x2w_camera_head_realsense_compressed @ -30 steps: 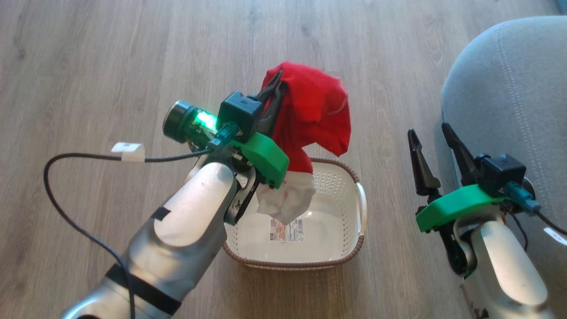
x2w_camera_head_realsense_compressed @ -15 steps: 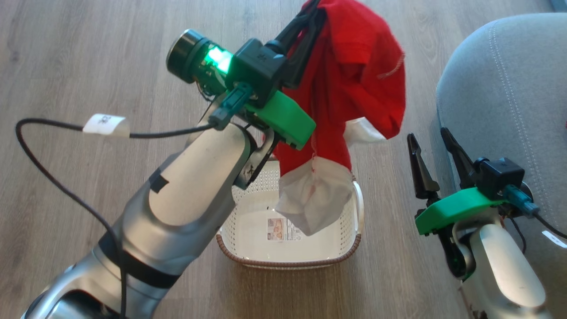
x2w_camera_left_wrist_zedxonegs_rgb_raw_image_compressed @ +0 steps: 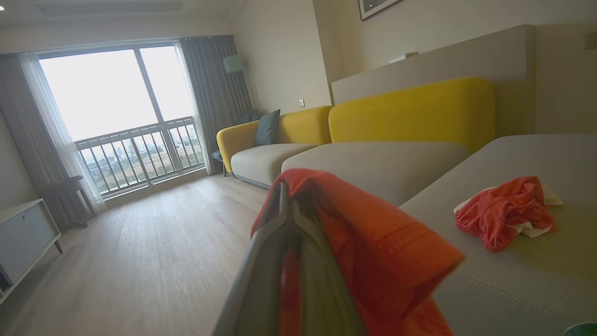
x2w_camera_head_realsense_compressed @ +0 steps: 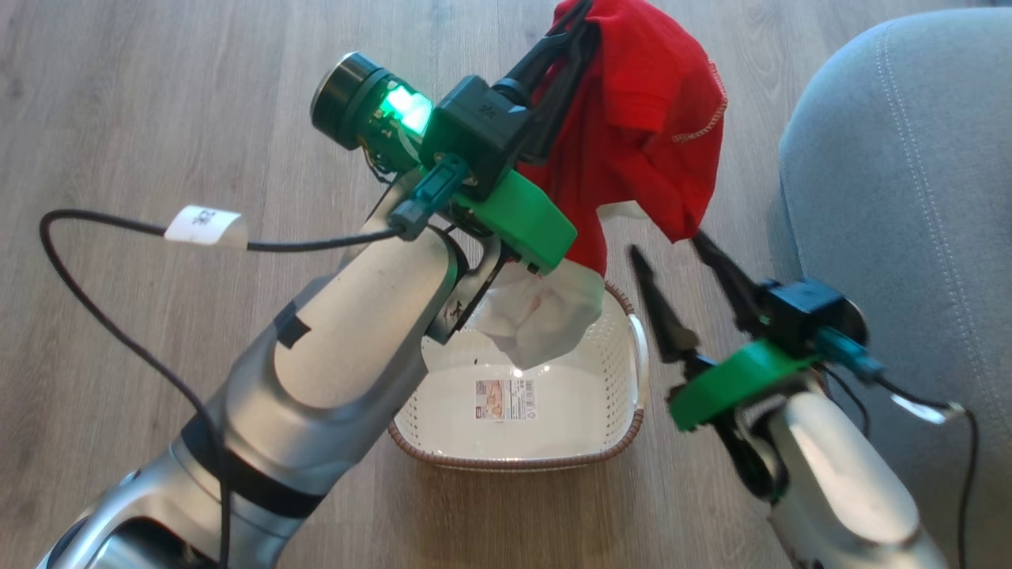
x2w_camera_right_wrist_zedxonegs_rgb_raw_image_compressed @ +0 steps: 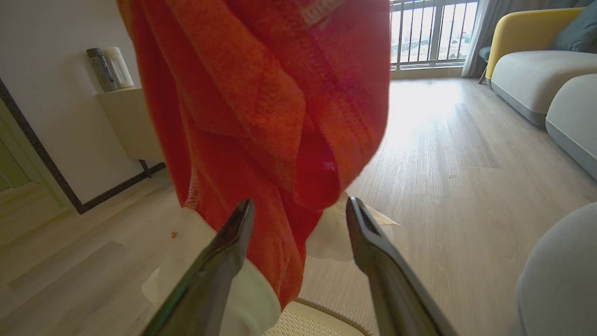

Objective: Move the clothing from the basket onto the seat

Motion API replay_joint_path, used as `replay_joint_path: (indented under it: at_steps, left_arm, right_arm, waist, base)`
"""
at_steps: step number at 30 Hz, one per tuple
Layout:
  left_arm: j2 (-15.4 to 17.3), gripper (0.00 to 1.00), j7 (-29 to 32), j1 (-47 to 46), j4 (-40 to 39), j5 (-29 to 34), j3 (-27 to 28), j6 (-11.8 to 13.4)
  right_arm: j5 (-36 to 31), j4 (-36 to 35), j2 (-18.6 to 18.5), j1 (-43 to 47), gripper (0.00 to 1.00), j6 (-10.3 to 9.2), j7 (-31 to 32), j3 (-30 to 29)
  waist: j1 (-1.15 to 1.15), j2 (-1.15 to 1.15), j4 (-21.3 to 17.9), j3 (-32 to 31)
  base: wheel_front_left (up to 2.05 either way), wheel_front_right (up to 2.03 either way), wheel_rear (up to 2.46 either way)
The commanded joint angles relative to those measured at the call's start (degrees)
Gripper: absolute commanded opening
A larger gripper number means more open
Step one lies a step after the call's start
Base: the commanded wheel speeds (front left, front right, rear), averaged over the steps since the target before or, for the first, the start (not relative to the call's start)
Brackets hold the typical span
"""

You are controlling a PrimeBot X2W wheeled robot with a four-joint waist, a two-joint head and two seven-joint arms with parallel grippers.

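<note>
Wooden floor [x2w_camera_head_realsense_compressed: 158, 118], basket [x2w_camera_head_realsense_compressed: 609, 379] beside the grey seat [x2w_camera_head_realsense_compressed: 893, 197], clothing [x2w_camera_head_realsense_compressed: 656, 134] held aloft.
We observe the left jaws closed on the red clothing, which hangs above the basket, its white panel [x2w_camera_head_realsense_compressed: 538, 324] lowest. The right jaws stand open and grip nothing; the cloth's lower folds hang just ahead of their tips. A second red garment [x2w_camera_left_wrist_zedxonegs_rgb_raw_image_compressed: 506, 217] lies on the seat.

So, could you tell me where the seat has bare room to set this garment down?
The seat is bare between its stitched edge and the red garment lying on it, and beyond that garment. It is crowded above the basket, where the held garment hangs from the left gripper beside the open right gripper.
</note>
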Motion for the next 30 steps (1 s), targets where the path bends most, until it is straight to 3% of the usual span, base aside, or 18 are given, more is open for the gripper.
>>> replay_joint_path:
  at_steps: [1,18,19,20,21,30]
  left_arm:
    - [0.92,0.0,-0.06,-3.8,-2.01,-0.14,1.85,0.33]
    - [-0.46,0.0,-1.17,-4.18,-1.24,-1.97,-1.65,-0.02]
    - [-0.51,0.0,-1.25,-4.18,-1.22,-2.1,-1.79,0.04]
    - [-0.54,0.0,-1.32,-4.15,-1.2,-2.24,-1.93,0.09]
    - [-0.58,0.0,-1.4,-4.13,-1.17,-2.33,-2.09,0.15]
    - [-0.69,0.0,-1.97,-3.48,-0.4,-3.61,-2.29,0.58]
  right_arm:
    - [0.4,-1.79,-0.26,-3.62,1.0,-0.01,-0.38,1.98]
    - [2.04,15.74,3.25,-21.71,1.0,-0.01,-0.38,12.29]
    - [2.41,16.77,3.32,-22.32,0.62,-0.01,-0.38,12.56]
    - [2.73,17.62,3.37,-22.93,0.18,-0.01,-0.38,12.66]
    - [3.1,18.3,3.4,-23.43,0.0,-0.01,-0.38,12.79]
    - [4.99,15.61,3.44,-23.99,0.0,-0.01,-0.38,11.0]
  waist:
    - [0.0,0.0,-0.06,0.07]
    - [0.0,0.0,3.99,-0.17]
    - [0.0,0.0,4.22,-0.16]
    - [0.0,0.0,4.4,-0.15]
    - [0.0,0.0,4.55,-0.14]
    - [0.0,0.0,4.09,0.78]
  base:
    - [0.0,0.0,0.0]
    - [0.0,0.0,0.0]
    - [0.0,0.0,0.0]
    - [0.0,0.0,0.0]
    - [0.0,0.0,0.0]
    - [0.0,0.0,0.0]
